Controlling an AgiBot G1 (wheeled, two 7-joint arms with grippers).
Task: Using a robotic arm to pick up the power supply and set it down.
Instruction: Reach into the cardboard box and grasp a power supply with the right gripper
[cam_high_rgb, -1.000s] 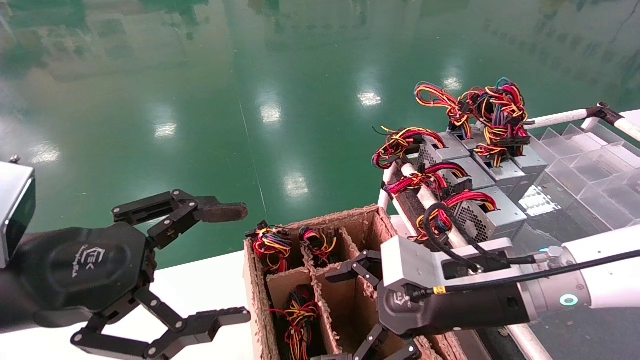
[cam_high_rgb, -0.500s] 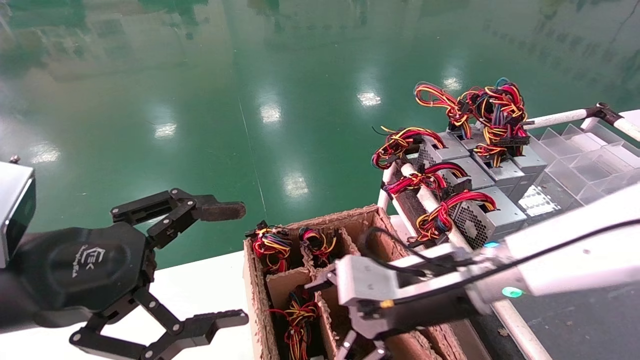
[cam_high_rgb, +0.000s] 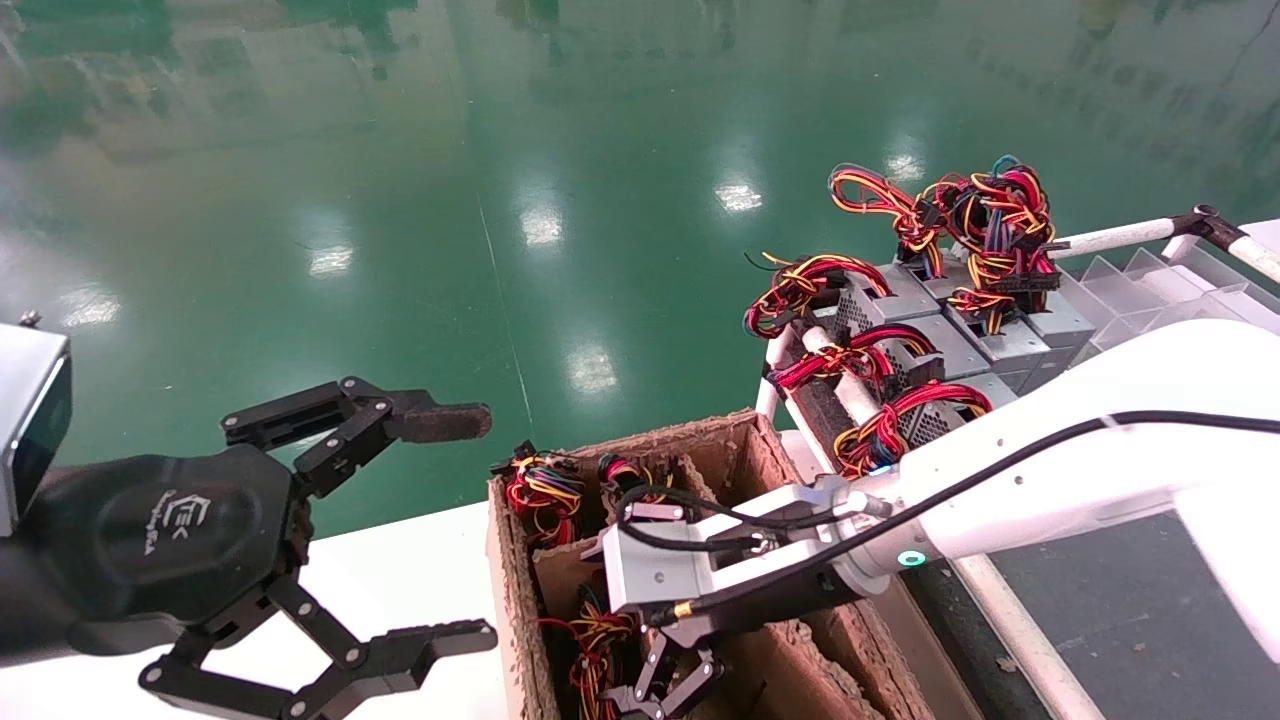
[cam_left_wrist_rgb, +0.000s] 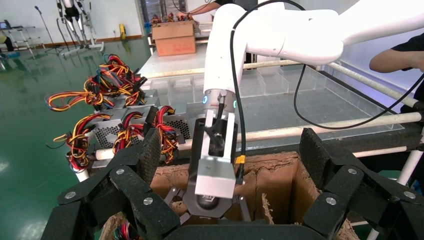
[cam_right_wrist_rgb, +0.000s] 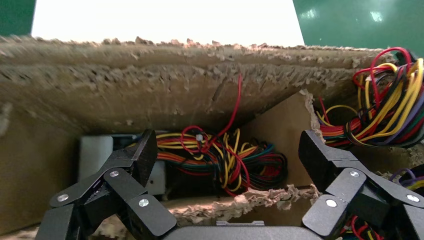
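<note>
Swung leftward and lower since a second ago: white robotic arm (cam_high_rgb: 1050, 470), now reaching across the cardboard box (cam_high_rgb: 520, 600) with its silver wrist block over the middle dividers. Right gripper (cam_high_rgb: 665, 685) dipped into a near compartment, fingers spread wide, nothing between them. Seen from the right wrist: a power supply (cam_right_wrist_rgb: 97, 157) lying deep in that compartment, grey metal face at one side, its red, yellow and orange wires (cam_right_wrist_rgb: 220, 160) coiled beside it, framed between the two open fingers (cam_right_wrist_rgb: 135, 160) but not touched. More wire bundles (cam_high_rgb: 545, 495) poking out of the far compartments of the box. Several further power supplies (cam_high_rgb: 960, 345) lined up on the rack to the right of the box, wires heaped on top, with clear plastic bins (cam_high_rgb: 1150, 280) behind them. Left gripper (cam_high_rgb: 455, 525) parked over the white table (cam_high_rgb: 420, 560) to the left of the box, unchanged from before, fingers wide apart and empty. Green glossy floor (cam_high_rgb: 400, 200) beyond.
</note>
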